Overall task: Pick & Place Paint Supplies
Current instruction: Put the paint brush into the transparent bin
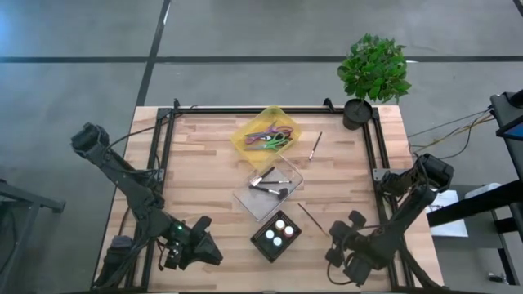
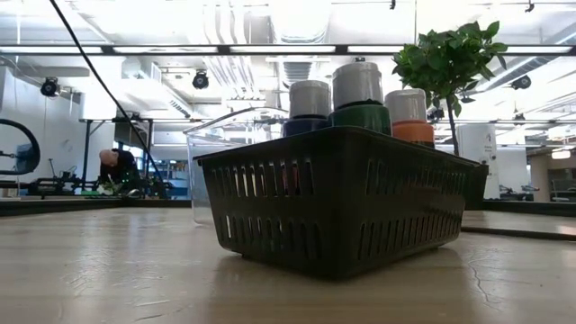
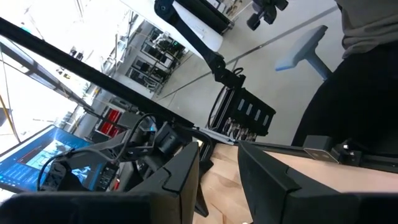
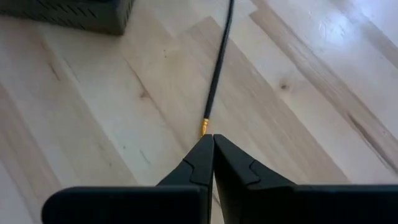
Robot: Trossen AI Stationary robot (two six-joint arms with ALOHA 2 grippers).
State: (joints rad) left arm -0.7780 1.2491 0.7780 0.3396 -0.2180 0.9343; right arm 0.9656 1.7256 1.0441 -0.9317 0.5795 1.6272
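Four white-capped paint bottles, dark blue (image 2: pixel 309 106), green (image 2: pixel 358 94) and orange (image 2: pixel 409 115) among them, stand in a black basket (image 1: pixel 263 247) near the table's front. A clear container (image 1: pixel 245 196) holds several brushes (image 1: pixel 270 186). One thin dark brush (image 1: pixel 310 218) lies right of the basket, and my right gripper (image 1: pixel 335 235) is shut at its near end. Another brush (image 1: pixel 315 145) lies farther back on the table. My left gripper (image 1: pixel 206 247) is left of the basket, open, with nothing between its fingers (image 3: pixel 186 171). My right gripper meets the dark brush at its gold-ferruled end (image 4: pixel 204 128), slanting down from the table's near right and in line with the brush. My fingertips (image 4: pixel 224 152) hide the tip beyond the ferrule, so the hold itself does not show. The handle (image 4: pixel 219 59) runs away over the wood toward the basket.
A yellow tray (image 1: pixel 245 139) with scissors sits at the back middle. A potted plant (image 1: pixel 372 73) stands at the back right corner. A black frame rail (image 1: pixel 270 110) runs along the table's far edge and sides. Bare wood lies left of the containers.
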